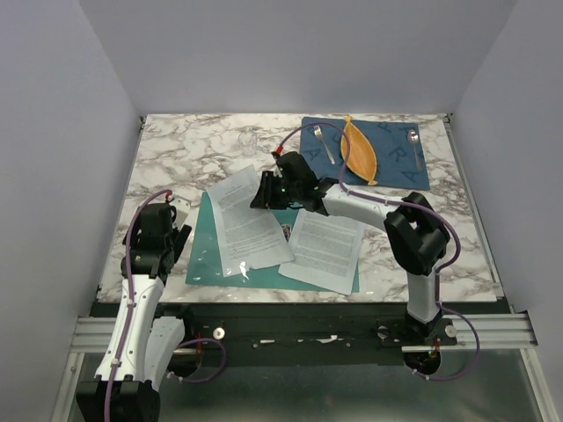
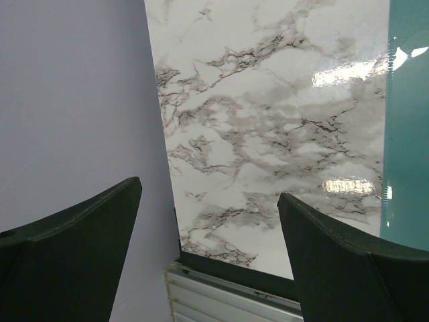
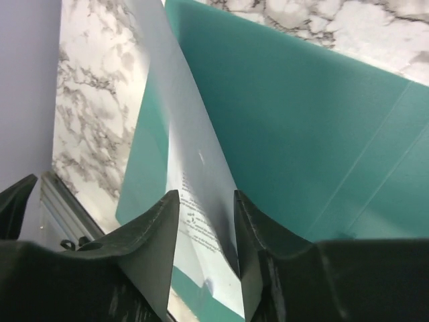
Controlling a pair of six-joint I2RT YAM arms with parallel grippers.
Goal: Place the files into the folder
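Observation:
The teal folder (image 1: 204,255) lies open on the marble table, near the front. Two printed files rest on it: one sheet (image 1: 246,224) on the left half, tilted and raised at its far end, and another (image 1: 327,249) on the right half. My right gripper (image 1: 262,193) is at the right edge of the left sheet. In the right wrist view its jaws (image 3: 204,201) stand apart, with the sheet (image 3: 194,154) passing loosely between them above the folder (image 3: 301,134). My left gripper (image 1: 180,233) hovers open and empty (image 2: 209,221) left of the folder (image 2: 409,134).
A dark blue placemat (image 1: 391,171) at the back right carries an orange leaf-shaped dish (image 1: 359,151), a fork (image 1: 324,145) and a spoon (image 1: 413,141). A clear glass (image 1: 249,141) stands behind the folder. The table's left front corner and metal rail (image 2: 228,295) lie under my left gripper.

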